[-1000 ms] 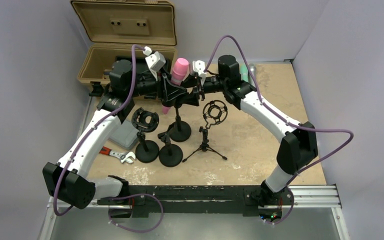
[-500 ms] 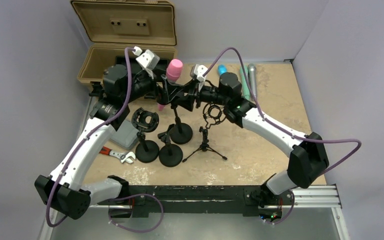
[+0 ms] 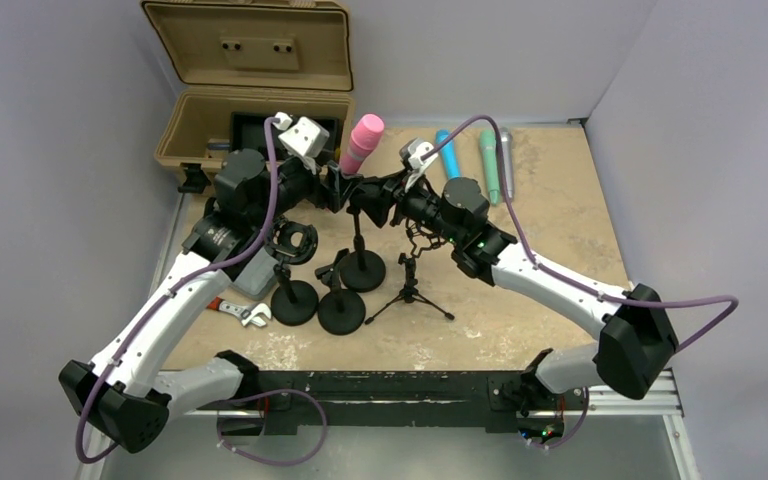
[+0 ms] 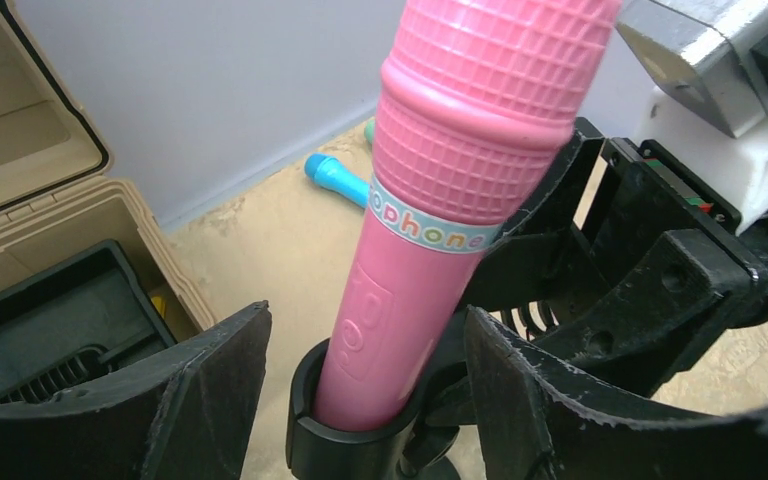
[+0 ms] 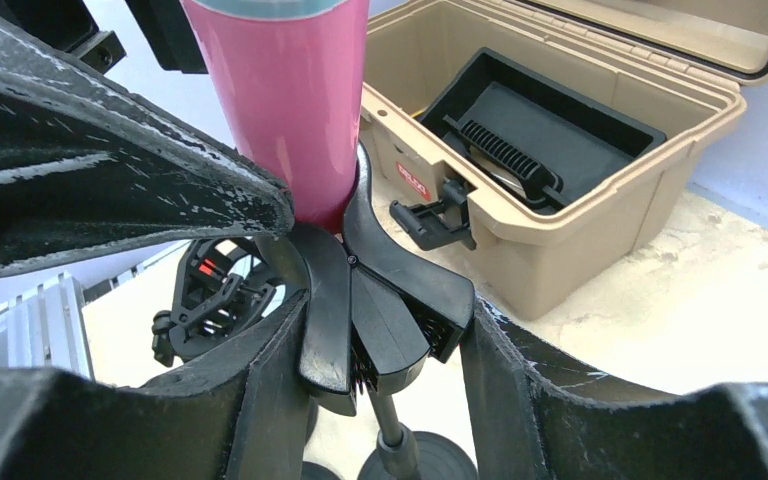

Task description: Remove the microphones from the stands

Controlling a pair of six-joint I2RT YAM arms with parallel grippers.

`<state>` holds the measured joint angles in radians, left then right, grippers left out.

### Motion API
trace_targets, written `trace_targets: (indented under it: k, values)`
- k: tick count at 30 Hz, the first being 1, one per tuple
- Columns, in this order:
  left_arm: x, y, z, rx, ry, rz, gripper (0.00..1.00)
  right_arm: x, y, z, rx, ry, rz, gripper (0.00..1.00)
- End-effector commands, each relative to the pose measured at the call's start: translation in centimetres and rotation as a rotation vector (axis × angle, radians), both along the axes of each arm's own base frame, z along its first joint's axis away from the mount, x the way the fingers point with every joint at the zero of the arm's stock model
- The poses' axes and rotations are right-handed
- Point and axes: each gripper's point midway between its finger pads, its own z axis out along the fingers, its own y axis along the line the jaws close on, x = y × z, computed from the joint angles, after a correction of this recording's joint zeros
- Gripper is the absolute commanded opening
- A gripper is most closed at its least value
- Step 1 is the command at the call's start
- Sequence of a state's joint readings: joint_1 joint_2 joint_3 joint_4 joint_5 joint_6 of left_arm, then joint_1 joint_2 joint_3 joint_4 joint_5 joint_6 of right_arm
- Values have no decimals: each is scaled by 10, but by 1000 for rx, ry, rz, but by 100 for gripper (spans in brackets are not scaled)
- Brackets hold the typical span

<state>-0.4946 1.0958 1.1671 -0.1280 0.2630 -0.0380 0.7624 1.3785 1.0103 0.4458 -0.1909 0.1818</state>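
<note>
1. Over on the left, the left gripper (image 4: 365,340) is spread. It has one dark finger on each side of the pink handle, with a clear gap on both sides, so it sits around the handle without touching it.
2. Between those fingers is the microphone (image 4: 480,130). Its head is up and it tilts a little, with its tail seated in the black ring of the clip (image 5: 380,300). The stand (image 3: 360,240) holds it above the middle part of the table (image 3: 540,230), just in front of the open tan case (image 3: 200,130) in the far-left corner.
3. It looks like hollow toy plastic, so I'd guess it's light and stiff and won't crush. The handle is smooth and glossy and could slip. The ribbed head would give more bite, but it is wider. I'd take the handle just above the ring, below the printed band.
4. On the right, the right gripper (image 5: 380,340) is pinching the clip, with a finger pressed against each flank just under the pink tail. To my eye it's bracing the stand.
5. My guess is that the pull should follow the microphone's own tilted line. A sideways tug could rock the stand.
</note>
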Motion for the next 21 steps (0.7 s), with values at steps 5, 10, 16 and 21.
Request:
trace_targets:
  k: [5,10,16,21]
  values:
    - [5,-2,9,-15,-48,20,70,-14,-5,40,141,-27,-55,24]
    - [7,-3,14,-28,-67,21,71,-24,2,43,136,-32,-63,24]
    - [7,-9,16,-32,-70,-5,67,-26,2,43,131,-25,-69,25]
    - [5,-18,13,-28,-55,-55,34,-27,4,42,115,-28,-67,30]
